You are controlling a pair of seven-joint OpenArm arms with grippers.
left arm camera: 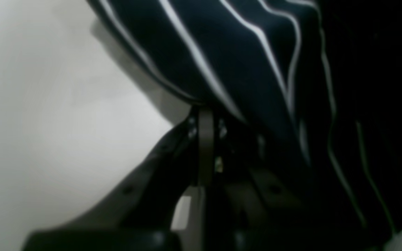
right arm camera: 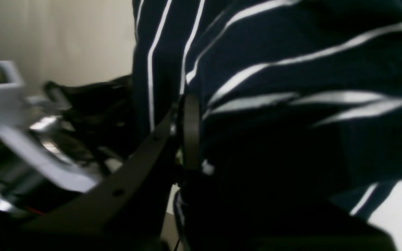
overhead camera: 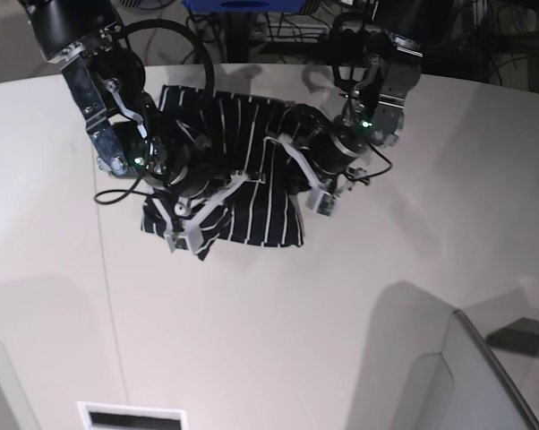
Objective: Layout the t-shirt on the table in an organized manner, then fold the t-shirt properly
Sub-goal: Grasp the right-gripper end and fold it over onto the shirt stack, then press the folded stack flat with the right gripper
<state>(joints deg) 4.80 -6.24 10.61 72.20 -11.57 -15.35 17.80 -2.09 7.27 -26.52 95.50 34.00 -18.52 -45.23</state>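
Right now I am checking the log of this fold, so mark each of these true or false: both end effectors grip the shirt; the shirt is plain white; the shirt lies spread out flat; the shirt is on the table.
1. Both end effectors grip the shirt. True: the left end effector and the right end effector are each shut on the t-shirt.
2. The shirt is plain white. False: it is dark navy with thin white stripes.
3. The shirt lies spread out flat. False: it is bunched up between the arms.
4. The shirt is on the table. True: it rests on the off-white table.
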